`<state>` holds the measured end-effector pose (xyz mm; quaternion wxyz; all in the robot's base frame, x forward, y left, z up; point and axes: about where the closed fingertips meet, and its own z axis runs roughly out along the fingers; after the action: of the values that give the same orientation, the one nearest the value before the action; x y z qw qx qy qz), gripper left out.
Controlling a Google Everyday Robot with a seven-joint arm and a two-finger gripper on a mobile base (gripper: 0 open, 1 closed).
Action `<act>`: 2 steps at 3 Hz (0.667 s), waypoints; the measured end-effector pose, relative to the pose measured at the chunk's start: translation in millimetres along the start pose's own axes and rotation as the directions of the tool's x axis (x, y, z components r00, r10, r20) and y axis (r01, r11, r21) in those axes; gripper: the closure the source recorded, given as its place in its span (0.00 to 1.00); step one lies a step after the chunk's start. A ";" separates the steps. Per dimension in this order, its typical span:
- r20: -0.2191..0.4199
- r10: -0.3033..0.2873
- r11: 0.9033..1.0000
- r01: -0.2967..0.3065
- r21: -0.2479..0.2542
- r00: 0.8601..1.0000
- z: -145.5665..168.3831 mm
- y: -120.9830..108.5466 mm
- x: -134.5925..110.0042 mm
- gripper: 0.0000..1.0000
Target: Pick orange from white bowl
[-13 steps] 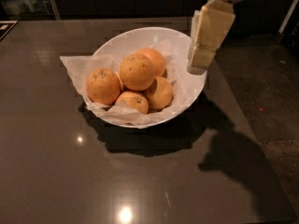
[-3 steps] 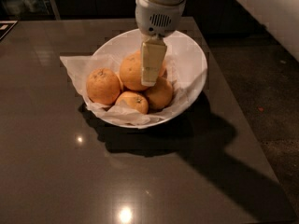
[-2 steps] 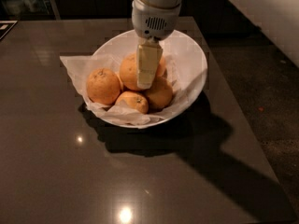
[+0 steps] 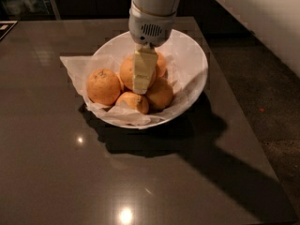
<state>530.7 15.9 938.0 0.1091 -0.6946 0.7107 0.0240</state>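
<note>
Tool (image 4: 141, 85) hides much of the orange (image 4: 126, 73) in the white bowl (image 4: 196, 64); grip state unclear.

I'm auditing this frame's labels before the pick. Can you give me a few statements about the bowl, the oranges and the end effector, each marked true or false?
1. The end effector hangs over the white bowl, right at the topmost orange. True.
2. The bowl holds three oranges. False: five show, among them the left orange and the small front orange.
3. Crinkled white paper lines the bowl. True.
4. The bowl stands on a dark glossy table. True.
5. One orange lies on the table outside the bowl. False: every orange is inside the bowl.
</note>
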 end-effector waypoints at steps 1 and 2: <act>0.023 -0.010 1.000 0.010 -0.001 1.000 7.5 3.0 1.5 0.43; 0.024 -0.010 1.000 0.010 -0.001 1.000 7.8 3.1 1.6 0.66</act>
<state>528.6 15.9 929.8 0.1173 -0.6978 0.7059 0.0322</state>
